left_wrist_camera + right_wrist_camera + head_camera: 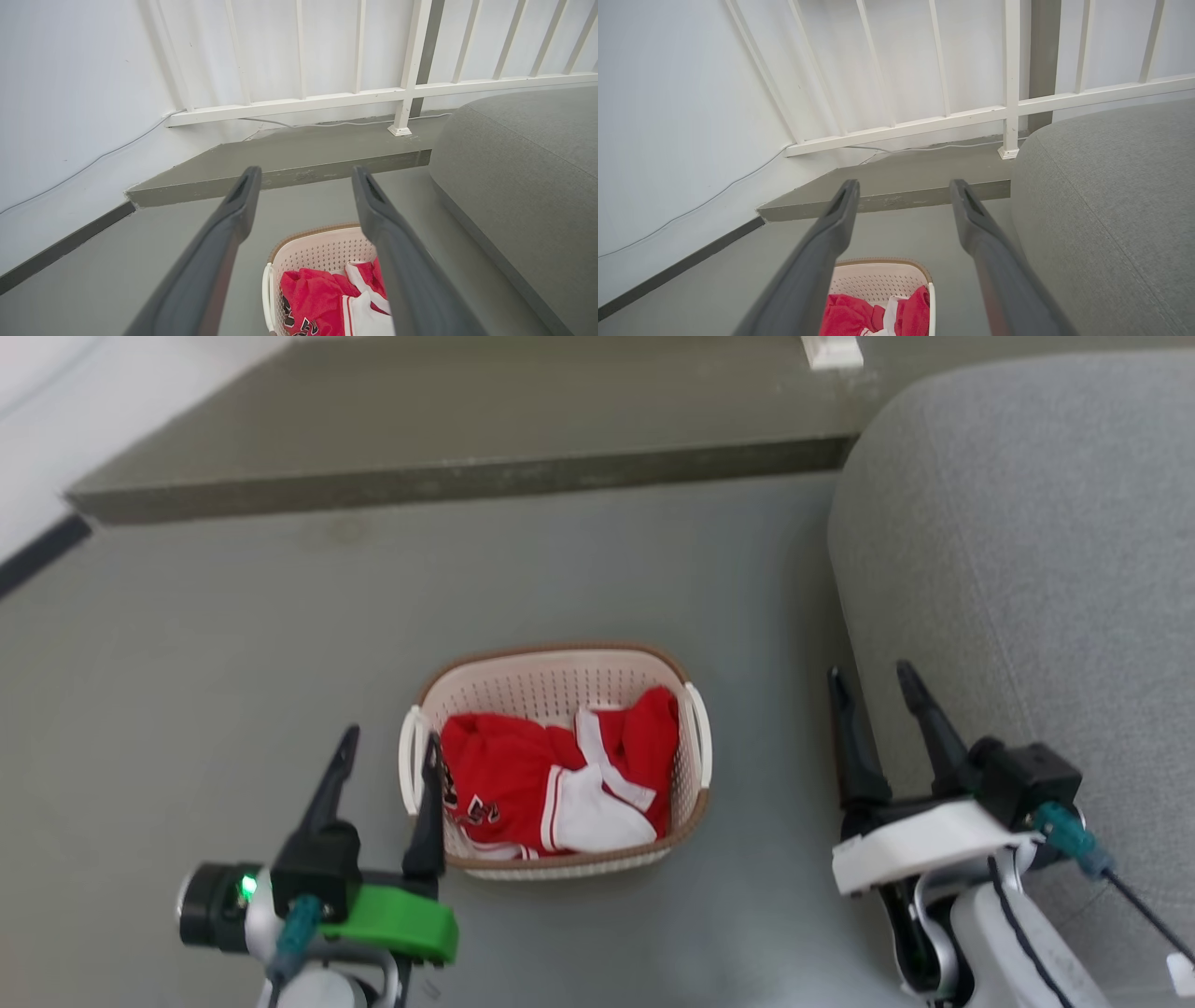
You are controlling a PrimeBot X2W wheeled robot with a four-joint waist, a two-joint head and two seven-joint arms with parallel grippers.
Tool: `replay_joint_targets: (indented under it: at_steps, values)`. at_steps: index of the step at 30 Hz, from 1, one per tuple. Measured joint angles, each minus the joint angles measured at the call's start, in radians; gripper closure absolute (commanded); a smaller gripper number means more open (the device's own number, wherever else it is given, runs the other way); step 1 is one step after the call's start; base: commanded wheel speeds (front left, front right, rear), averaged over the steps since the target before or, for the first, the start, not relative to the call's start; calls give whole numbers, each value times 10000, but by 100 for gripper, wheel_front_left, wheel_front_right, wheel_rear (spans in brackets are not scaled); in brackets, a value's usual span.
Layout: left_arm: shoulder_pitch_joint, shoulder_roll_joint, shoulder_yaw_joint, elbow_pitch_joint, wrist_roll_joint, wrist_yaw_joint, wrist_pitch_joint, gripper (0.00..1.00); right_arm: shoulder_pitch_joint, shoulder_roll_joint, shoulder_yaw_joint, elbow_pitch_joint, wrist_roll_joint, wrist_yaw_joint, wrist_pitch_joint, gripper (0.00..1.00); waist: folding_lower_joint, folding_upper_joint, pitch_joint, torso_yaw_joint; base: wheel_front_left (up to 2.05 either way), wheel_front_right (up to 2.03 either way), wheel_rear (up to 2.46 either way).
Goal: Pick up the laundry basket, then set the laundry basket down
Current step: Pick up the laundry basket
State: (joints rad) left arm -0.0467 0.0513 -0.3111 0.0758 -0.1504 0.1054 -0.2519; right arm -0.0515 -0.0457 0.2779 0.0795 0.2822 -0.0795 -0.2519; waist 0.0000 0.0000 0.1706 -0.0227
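Head view: laundry basket (551, 686) sits on the smooth grey floor (233, 644), red-and-white clothes (551, 784) inside. Left gripper (391, 737) is spread and empty, its inner finger just beside the left handle (408, 761). Right gripper (868, 672) is spread and empty, apart from the basket, near the grey sofa (1027, 523). Left wrist view: basket low between the fingers, a white railing (299, 100) and raised step (303, 158) beyond. Right wrist view: basket low between the fingers, sofa to the right. Risks: a finger bump likely slides the light basket; a one-sided lift could tip the clothes out; the right arm may brush the sofa.
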Motion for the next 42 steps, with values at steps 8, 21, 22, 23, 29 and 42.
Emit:
replay_joint_targets:
  at_steps: [8, 21, 22, 23, 29, 42]
  values:
    - [-846, -17, 253, 662, -38, -92, -2, 0, -840, -2, -182, 445, 257, 92, -4, 0, 0, 0, 970, -109, 0, 0, 0]
    - [-2255, -25, 453, 1871, -54, -226, -2, 0, -2262, -27, -109, 1739, 376, 370, -25, 0, 0, 0, 2488, -269, 0, 0, 0]
    - [-2399, -25, 453, 1987, -54, -272, 0, 0, -2406, -33, -109, 1873, 360, 393, -27, 0, 0, 0, 2618, -277, 0, 0, 0]
    - [-2537, -27, 454, 2092, -54, -301, 0, 0, -2547, -36, -104, 2002, 322, 397, -27, 0, 0, 0, 2745, -283, 0, 0, 0]
    - [-3255, -38, 491, 2807, -75, -345, 111, 0, -3339, -50, -94, 2731, 282, 518, -27, 0, 1, 0, 3514, -291, 0, 0, 0]
    - [-5138, -96, 679, 4207, -284, -424, 416, 0, -5261, -123, 79, 4134, 644, 646, -27, 0, 2, 0, 5308, -153, 0, 0, 0]
